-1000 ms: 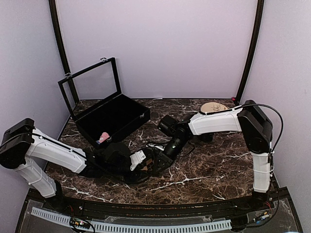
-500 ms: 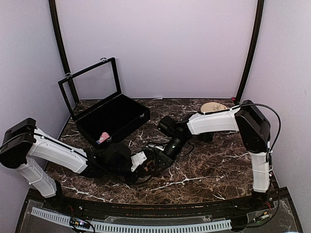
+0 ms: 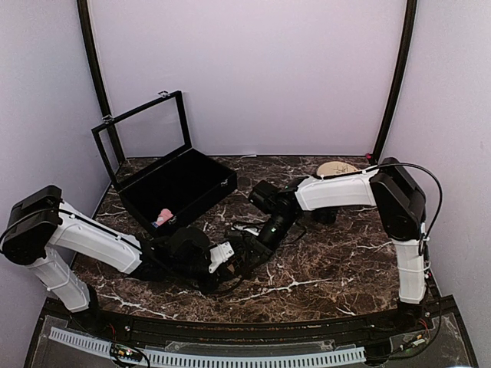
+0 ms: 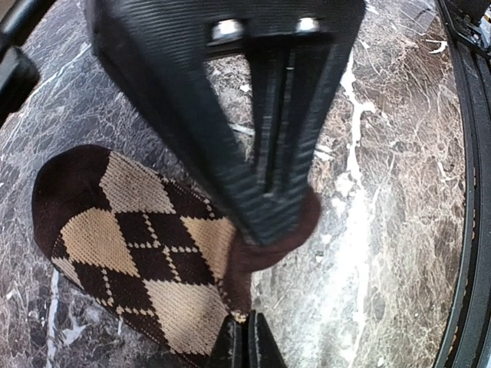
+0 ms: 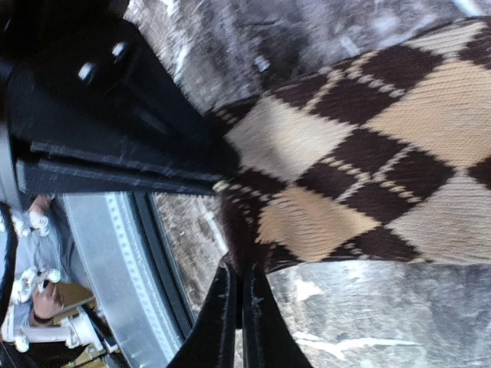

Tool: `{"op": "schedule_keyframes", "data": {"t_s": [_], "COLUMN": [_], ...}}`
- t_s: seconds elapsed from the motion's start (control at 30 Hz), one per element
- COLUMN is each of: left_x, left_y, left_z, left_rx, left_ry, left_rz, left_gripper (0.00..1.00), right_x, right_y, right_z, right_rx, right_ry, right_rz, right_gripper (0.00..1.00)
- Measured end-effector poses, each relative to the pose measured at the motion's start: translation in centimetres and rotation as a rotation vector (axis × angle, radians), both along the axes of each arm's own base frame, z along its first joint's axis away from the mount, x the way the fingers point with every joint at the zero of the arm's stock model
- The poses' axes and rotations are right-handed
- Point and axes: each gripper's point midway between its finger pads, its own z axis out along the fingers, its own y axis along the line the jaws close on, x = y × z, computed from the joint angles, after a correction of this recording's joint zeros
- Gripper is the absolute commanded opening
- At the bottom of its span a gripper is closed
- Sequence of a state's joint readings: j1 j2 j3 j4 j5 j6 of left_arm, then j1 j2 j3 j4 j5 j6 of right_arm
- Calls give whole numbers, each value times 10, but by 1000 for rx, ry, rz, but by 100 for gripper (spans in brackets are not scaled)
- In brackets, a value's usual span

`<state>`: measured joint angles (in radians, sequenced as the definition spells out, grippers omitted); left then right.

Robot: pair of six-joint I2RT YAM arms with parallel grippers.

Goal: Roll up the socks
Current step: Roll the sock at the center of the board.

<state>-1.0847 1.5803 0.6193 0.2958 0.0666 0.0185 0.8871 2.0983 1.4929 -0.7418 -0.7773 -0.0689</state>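
The black argyle sock (image 4: 130, 245) with tan diamonds lies flat on the marble table. In the left wrist view my left gripper (image 4: 245, 341) is shut on its near edge. The right gripper (image 4: 265, 176) comes down from above and pinches the same end of the sock. In the right wrist view the right gripper (image 5: 238, 307) is shut on the dark rim of the argyle sock (image 5: 360, 161). From above, both grippers meet at mid-table, left (image 3: 232, 259) and right (image 3: 258, 245), hiding the sock. The pink sock (image 3: 163, 217) lies in the black case.
An open black case (image 3: 192, 180) with its glass lid (image 3: 142, 130) raised stands at the back left. A round tan plate (image 3: 337, 168) sits at the back right behind the right arm. The table's front rail (image 5: 100, 253) runs close to the grippers.
My left gripper has shut onto the argyle sock's edge. Both arms have shifted only slightly, and the right gripper still holds the sock.
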Motion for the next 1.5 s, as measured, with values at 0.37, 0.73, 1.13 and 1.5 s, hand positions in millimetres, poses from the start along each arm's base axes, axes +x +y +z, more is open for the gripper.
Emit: {"op": "schedule_keyframes", "data": {"t_s": [0.37,0.73,1.13,1.5], "left_x": [0,3,8,9], "left_y": [0,6,4,6], "left_z": [-5,-13,-16,-15], "left_rx": [8,11,-6,-6], "left_ry": [48,132,231,333], "left_rz": [-4,18,37,65], "left_gripper": [0,0,0,0], "right_x": [15,28,41,60], "right_y": [-3,-6,-13,-30], "right_z": [-13,-23,-36,-34], "right_rx": [-59,-101,-131,-153], "right_ry": [-64,-140,-230,-385], "right_rz": [-34,-61,-127,-232], "right_gripper": [12,21,23,23]}}
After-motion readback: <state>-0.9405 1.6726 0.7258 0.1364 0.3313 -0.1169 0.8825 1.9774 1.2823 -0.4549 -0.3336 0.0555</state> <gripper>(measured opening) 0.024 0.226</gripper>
